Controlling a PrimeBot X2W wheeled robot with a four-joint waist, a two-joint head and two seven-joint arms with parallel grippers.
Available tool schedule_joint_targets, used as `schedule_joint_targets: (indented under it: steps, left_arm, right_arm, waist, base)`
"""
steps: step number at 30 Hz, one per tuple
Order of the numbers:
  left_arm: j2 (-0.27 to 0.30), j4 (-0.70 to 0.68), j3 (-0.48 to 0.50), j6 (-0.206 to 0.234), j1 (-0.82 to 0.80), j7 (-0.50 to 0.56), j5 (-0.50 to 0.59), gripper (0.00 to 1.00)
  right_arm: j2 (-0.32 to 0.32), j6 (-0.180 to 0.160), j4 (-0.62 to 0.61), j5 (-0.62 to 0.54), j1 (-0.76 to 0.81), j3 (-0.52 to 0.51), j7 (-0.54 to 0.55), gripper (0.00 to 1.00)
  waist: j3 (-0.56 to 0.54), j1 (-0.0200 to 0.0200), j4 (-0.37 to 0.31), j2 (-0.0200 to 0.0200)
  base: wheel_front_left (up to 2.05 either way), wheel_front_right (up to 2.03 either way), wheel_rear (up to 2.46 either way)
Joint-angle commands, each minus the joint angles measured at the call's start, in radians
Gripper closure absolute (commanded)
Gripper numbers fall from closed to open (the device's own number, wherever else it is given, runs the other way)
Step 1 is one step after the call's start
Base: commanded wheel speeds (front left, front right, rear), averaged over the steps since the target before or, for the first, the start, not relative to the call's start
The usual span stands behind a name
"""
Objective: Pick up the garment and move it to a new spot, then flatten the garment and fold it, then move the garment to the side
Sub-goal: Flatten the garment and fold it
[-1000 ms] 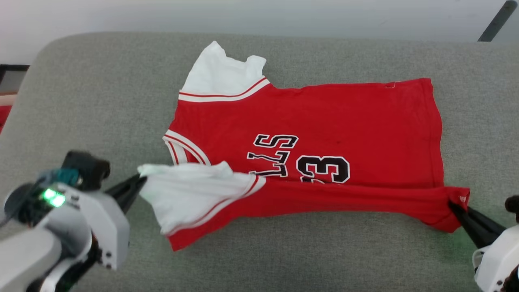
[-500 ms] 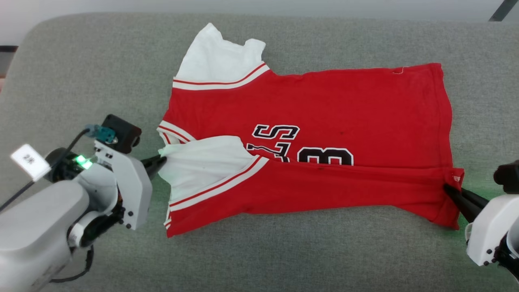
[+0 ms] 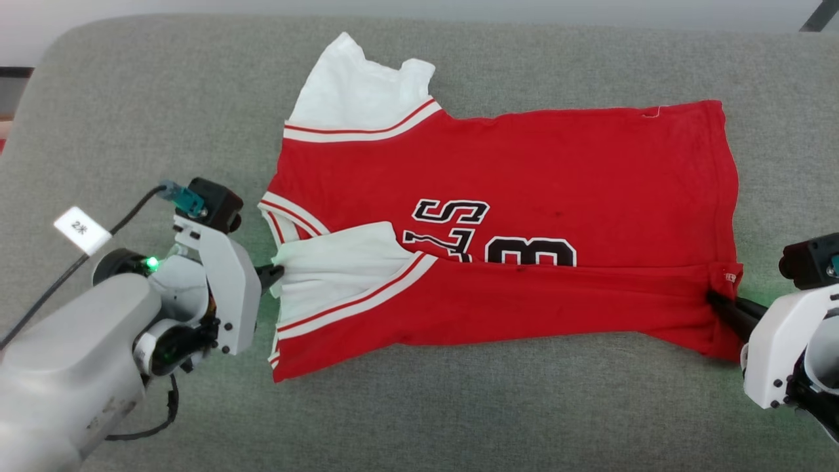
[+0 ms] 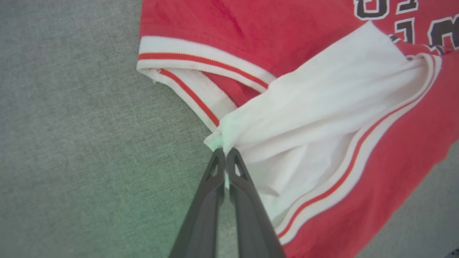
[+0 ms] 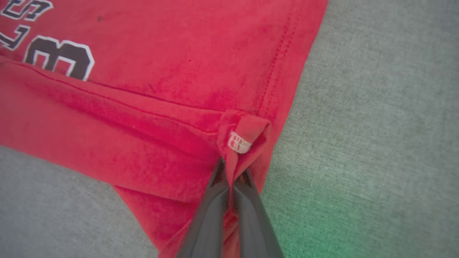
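Observation:
The garment [image 3: 511, 177], a red jersey with white sleeves and black lettering, lies spread on the grey cushion, its collar toward the left. Its near long edge is folded up over the body, covering the lower part of the number. My left gripper [image 3: 274, 274] is shut on the tip of the near white sleeve [image 4: 315, 122], which lies drawn over the chest. My right gripper [image 3: 716, 303] is shut on the near hem corner [image 5: 240, 139], bunched around a small white tag. The far white sleeve [image 3: 360, 92] lies flat at the back.
The grey upholstered cushion [image 3: 131, 131] carries everything, with bare fabric around the jersey. Its rounded back-left corner meets a pale wall. A dark strut [image 3: 819, 14] crosses the top right corner.
Both grippers have carried the near edge farther up over the jersey, so the sleeve and fold now cover more of the lettering. The head camera shifted slightly too.

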Motion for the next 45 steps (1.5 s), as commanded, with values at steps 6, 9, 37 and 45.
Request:
schedule_joint_targets:
  steps: [6, 9, 37, 45]
  left_arm:
    - [-0.017, 0.027, 0.011, 0.004, -0.016, 0.018, -0.024, 0.00]
    - [-0.018, 0.025, 0.015, 0.007, -0.013, 0.004, -0.024, 0.00]
    - [0.132, -0.321, 0.043, 0.200, 0.199, -0.125, -0.067, 0.00]
    - [0.179, -0.383, 0.055, 0.269, 0.211, -0.044, -0.136, 0.00]
  right_arm:
    - [0.011, -0.001, 0.021, 0.001, -0.021, 0.007, 0.029, 0.75]
    - [0.007, -0.001, 0.022, -0.005, -0.023, 0.007, 0.025, 0.40]
    - [0.054, -0.001, -0.148, -0.131, 0.146, -0.125, -0.130, 0.00]
    - [0.133, -0.001, -0.270, -0.174, 0.216, -0.190, -0.154, 0.00]
  waist:
    - [-0.024, 0.0000, 0.005, 0.0000]
    - [-0.039, 0.0000, 0.009, 0.0000]
    - [-0.237, 0.0000, 0.027, 0.0000]
    - [-0.243, 0.0000, -0.023, 0.0000]
  base:
    - [0.00, 0.00, 0.00]
    - [0.00, 0.00, 0.00]
    - [0.00, 0.00, 0.00]
    - [0.00, 0.00, 0.00]
